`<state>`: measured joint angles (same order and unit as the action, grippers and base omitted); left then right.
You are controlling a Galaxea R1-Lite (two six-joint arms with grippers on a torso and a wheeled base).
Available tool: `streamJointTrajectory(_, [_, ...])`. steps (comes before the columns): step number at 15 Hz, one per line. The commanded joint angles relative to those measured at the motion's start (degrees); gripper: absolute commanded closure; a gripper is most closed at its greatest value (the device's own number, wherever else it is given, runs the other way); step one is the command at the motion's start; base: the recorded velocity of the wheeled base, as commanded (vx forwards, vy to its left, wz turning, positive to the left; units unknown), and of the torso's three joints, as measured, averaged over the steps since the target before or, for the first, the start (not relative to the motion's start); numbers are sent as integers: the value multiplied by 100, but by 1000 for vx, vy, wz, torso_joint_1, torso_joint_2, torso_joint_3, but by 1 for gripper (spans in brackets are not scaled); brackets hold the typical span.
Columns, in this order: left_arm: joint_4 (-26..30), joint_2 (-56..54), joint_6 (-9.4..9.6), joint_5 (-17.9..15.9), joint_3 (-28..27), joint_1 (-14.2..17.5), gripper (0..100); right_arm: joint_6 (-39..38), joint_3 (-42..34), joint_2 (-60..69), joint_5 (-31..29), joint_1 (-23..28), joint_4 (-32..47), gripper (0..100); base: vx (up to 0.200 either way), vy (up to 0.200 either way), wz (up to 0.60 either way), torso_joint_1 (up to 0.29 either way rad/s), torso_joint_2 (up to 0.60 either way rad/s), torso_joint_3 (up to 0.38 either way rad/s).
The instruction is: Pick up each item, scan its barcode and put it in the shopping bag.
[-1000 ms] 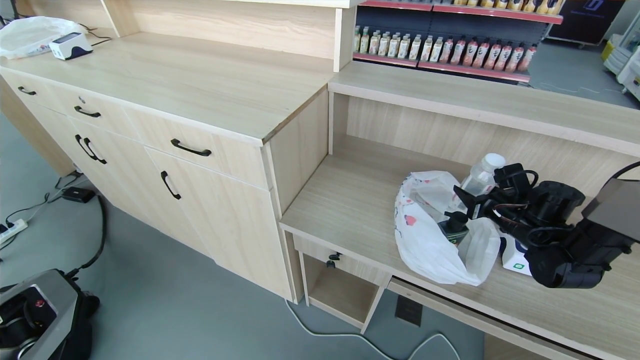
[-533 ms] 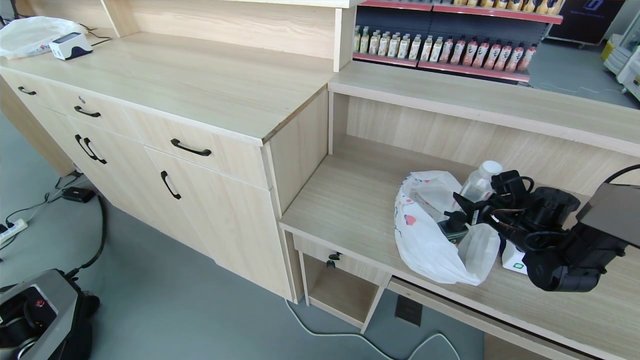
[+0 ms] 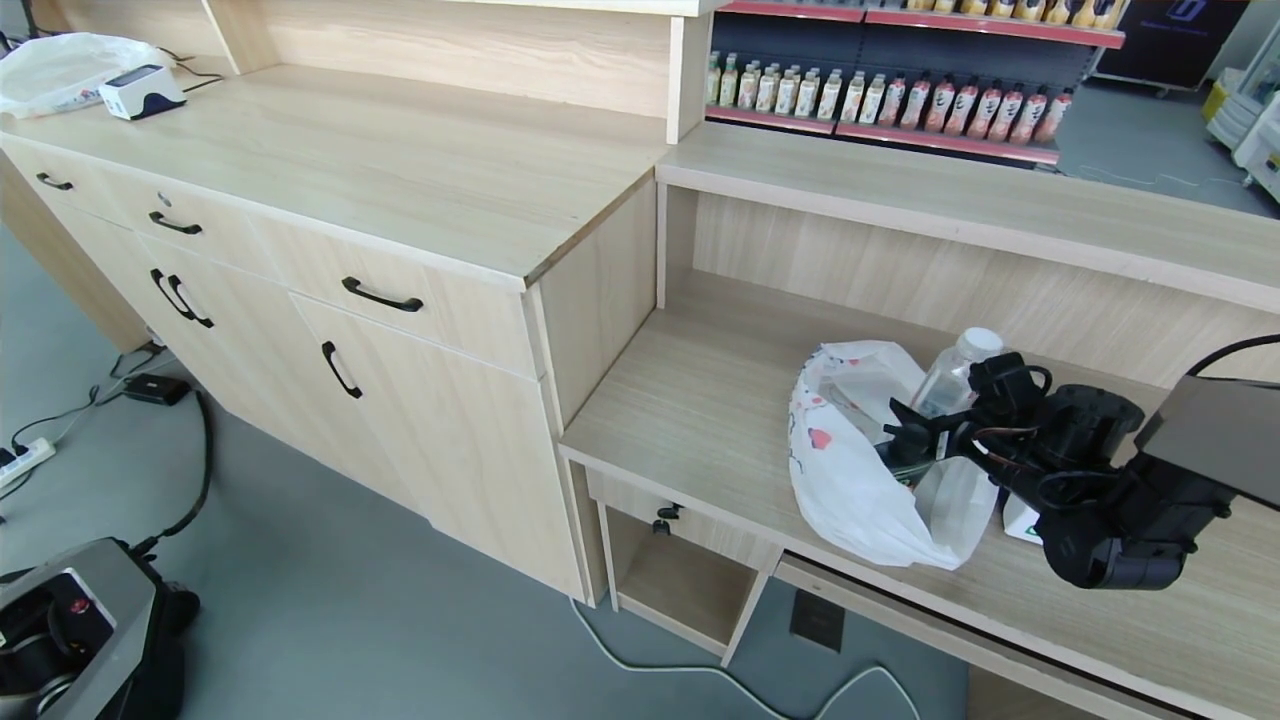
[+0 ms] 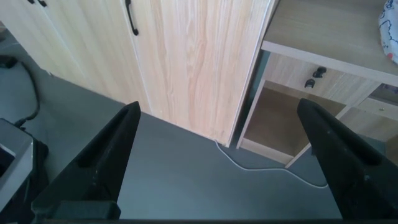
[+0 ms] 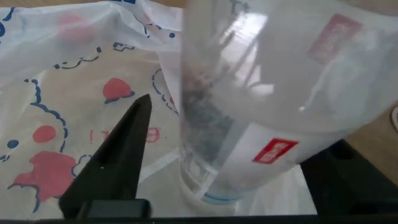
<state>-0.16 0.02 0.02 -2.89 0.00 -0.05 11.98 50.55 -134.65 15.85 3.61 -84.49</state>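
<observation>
1. The left tool (image 4: 217,124) hangs high over the grey floor, well apart from the work. Its jaws stand wide with nothing between them. It probably waits out of the way so the other arm has room.

2. The shopping bag (image 3: 850,480), thin white plastic with red and blue prints, lies slumped on the wooden desk (image 3: 700,400), directly below and in front of the right tool. Its mouth gapes towards that tool, which suits dropping things in from above.

3. A dark item with a black top (image 3: 908,455) already sits inside the bag's mouth, just under the right tool's fingers.

4. The right tool (image 3: 935,405) is opening around a clear plastic bottle (image 3: 950,375) with a white cap. One finger (image 5: 118,168) is on each side of the bottle's body. The bottle is nearly upright, cap up, base down in the bag's opening. Whether the base touches the plastic cannot be told. This pose suggests the bottle is at the bagging step, aimed base first so it slides in.

5. A small white box (image 3: 1020,520) rests on the desk just beside the right tool, on the side away from the bag, partly hidden by the arm. It may be the scanner, kept close to the bag.
</observation>
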Motion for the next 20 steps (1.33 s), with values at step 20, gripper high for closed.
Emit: streamJointTrajectory(20, [-2,-2,-2,-1,0,-4,0,929,-301,4825,322,167,2859,0,0,0,-300,12,-26,-15])
